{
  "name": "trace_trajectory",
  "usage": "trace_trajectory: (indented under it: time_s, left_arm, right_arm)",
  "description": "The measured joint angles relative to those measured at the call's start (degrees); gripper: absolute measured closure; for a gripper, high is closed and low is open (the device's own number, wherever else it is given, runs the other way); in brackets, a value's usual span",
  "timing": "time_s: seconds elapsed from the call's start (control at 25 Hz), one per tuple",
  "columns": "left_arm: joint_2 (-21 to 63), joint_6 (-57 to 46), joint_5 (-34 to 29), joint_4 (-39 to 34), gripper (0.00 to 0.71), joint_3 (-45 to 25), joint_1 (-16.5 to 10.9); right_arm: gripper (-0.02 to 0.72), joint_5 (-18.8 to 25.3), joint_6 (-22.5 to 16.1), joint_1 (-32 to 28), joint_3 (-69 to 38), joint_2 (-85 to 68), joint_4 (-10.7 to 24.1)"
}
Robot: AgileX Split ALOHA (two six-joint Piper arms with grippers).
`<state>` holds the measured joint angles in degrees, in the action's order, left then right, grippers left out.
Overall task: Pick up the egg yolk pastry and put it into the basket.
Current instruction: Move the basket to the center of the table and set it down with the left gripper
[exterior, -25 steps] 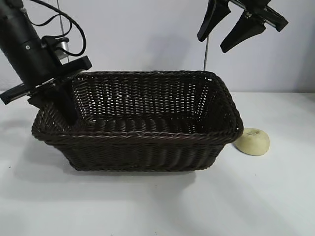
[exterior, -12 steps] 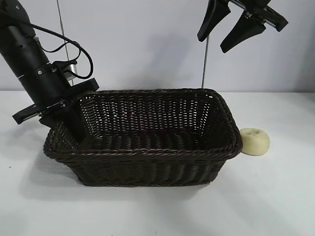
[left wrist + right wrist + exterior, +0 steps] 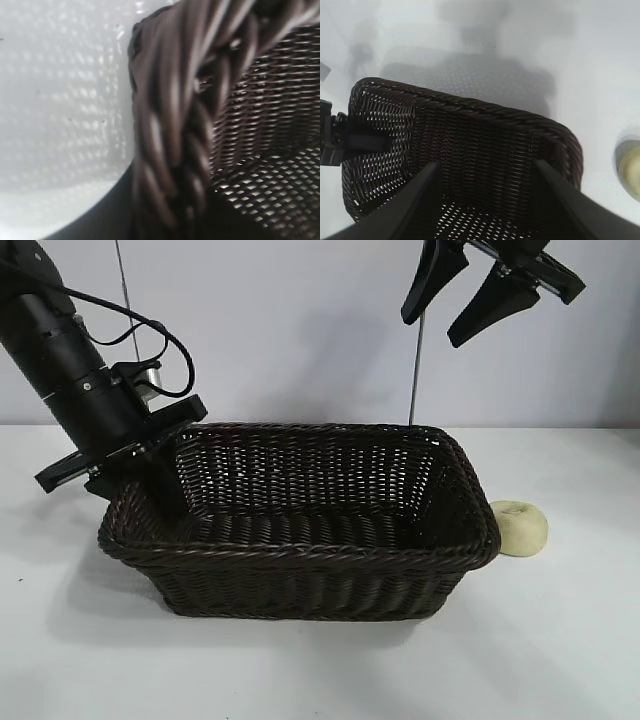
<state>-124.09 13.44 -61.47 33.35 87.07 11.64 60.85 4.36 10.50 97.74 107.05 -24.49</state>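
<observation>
Gripping the woven basket's (image 3: 300, 550) braided rim (left end), left gripper (image 3: 160, 485) pinches wicker.

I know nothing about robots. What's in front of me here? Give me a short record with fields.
Basket: dark wicker basket on a white table, nothing seen inside
Pastry: egg yolk pastry on the table beside the basket's right end, outside it
Left pincer: left pincer shut on the basket's braided left rim
Right pincer: right pincer open, raised high above the basket's right end
</observation>
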Motion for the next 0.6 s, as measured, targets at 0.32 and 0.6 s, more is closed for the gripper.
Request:
trace_trajectory:
  time_s: [0.32,0.6]
  left_arm:
    - [2.8,0.0,-0.1,-0.1,0.196,0.0,0.0]
    - [7.5,-0.1,-1.4,-3.0,0.191,0.1,-1.0]
  right_arm:
    - [0.311,0.0,0.0,0.0,0.0,0.0,0.0]
    - [0.311,-0.2,0.0,0.0,0.0,0.0,0.0]
